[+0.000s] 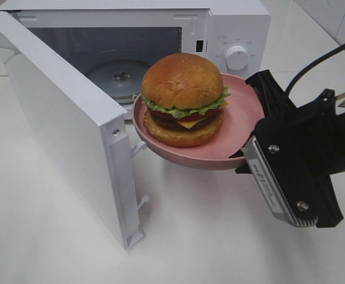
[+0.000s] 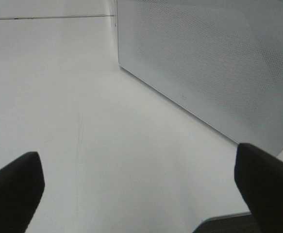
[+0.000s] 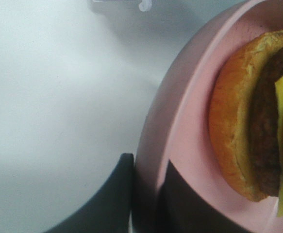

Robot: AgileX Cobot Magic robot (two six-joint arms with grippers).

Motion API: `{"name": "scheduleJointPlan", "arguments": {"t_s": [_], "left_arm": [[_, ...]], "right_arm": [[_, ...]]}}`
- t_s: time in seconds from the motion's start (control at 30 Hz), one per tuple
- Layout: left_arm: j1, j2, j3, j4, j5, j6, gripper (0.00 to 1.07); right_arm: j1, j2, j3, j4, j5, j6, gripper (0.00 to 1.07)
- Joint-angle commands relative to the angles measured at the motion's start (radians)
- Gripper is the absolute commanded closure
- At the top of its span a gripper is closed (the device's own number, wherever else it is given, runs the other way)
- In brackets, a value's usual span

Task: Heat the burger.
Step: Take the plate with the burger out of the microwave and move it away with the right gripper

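the left gripper (image 2: 136,189) is seen only in its wrist view, fingers spread wide and grasping nothing, above the white table (image 1: 54,236) beside the microwave (image 1: 231,35). the microwave door (image 1: 60,118) is swung open at the left. the burger (image 1: 183,97) is carried on the pink plate (image 1: 243,112), raised in front of the open cavity. the plate's rim is pinched by the right gripper (image 1: 249,151), fingers clenched on it.
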Motion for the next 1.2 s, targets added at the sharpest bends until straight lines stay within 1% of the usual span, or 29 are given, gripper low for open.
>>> {"name": "scheduleJointPlan", "arguments": {"t_s": [0.03, 0.13, 0.2, 0.23, 0.27, 0.4, 0.47, 0.5, 0.53, 0.57, 0.6, 0.67, 0.73, 0.77, 0.83, 0.93, 1.0, 1.1, 1.17, 1.2], "left_arm": [[0.0, -0.005, 0.0, 0.0, -0.013, -0.004, 0.07], [0.0, -0.005, 0.0, 0.0, -0.013, -0.004, 0.07], [0.0, -0.005, 0.0, 0.0, -0.013, -0.004, 0.07], [0.0, -0.005, 0.0, 0.0, -0.013, -0.004, 0.07], [0.0, -0.005, 0.0, 0.0, -0.013, -0.004, 0.07], [0.0, -0.005, 0.0, 0.0, -0.013, -0.004, 0.07], [0.0, -0.005, 0.0, 0.0, -0.013, -0.004, 0.07], [0.0, -0.005, 0.0, 0.0, -0.013, -0.004, 0.07], [0.0, -0.005, 0.0, 0.0, -0.013, -0.004, 0.07], [0.0, -0.005, 0.0, 0.0, -0.013, -0.004, 0.07], [0.0, -0.005, 0.0, 0.0, -0.013, -0.004, 0.07], [0.0, -0.005, 0.0, 0.0, -0.013, -0.004, 0.07], [0.0, -0.005, 0.0, 0.0, -0.013, -0.004, 0.07], [0.0, -0.005, 0.0, 0.0, -0.013, -0.004, 0.07], [0.0, -0.005, 0.0, 0.0, -0.013, -0.004, 0.07], [0.0, -0.005, 0.0, 0.0, -0.013, -0.004, 0.07], [0.0, -0.005, 0.0, 0.0, -0.013, -0.004, 0.07], [0.0, -0.005, 0.0, 0.0, -0.013, -0.004, 0.07], [0.0, -0.005, 0.0, 0.0, -0.013, -0.004, 0.07], [0.0, -0.005, 0.0, 0.0, -0.013, -0.004, 0.07]], "right_arm": [[-0.007, -0.076, 0.029, 0.011, -0.052, 0.03, 1.07], [-0.007, -0.111, 0.048, 0.007, -0.038, 0.047, 1.07], [-0.007, -0.172, 0.071, -0.023, -0.003, 0.077, 1.07], [-0.007, -0.172, 0.071, -0.023, -0.003, 0.077, 1.07], [-0.007, -0.213, 0.085, -0.061, 0.017, 0.106, 1.07], [-0.007, -0.267, 0.105, -0.111, 0.026, 0.169, 1.07], [-0.007, -0.323, 0.117, -0.178, 0.051, 0.25, 1.07], [-0.007, -0.323, 0.117, -0.178, 0.051, 0.25, 1.07], [-0.007, -0.357, 0.117, -0.23, 0.09, 0.302, 1.07], [-0.007, -0.357, 0.117, -0.23, 0.09, 0.302, 1.07], [-0.007, -0.388, 0.117, -0.284, 0.122, 0.358, 1.07], [-0.007, -0.406, 0.117, -0.308, 0.135, 0.391, 1.07], [-0.007, -0.47, 0.117, -0.392, 0.18, 0.514, 1.07], [-0.007, -0.47, 0.117, -0.392, 0.18, 0.514, 1.07], [-0.007, -0.508, 0.117, -0.454, 0.211, 0.593, 1.07], [-0.007, -0.519, 0.117, -0.474, 0.225, 0.622, 1.07], [-0.007, -0.544, 0.117, -0.543, 0.277, 0.732, 1.07], [-0.007, -0.546, 0.117, -0.565, 0.29, 0.771, 1.07], [-0.007, -0.546, 0.124, -0.671, 0.336, 0.94, 1.07], [-0.007, -0.546, 0.124, -0.671, 0.336, 0.94, 1.07]]}}
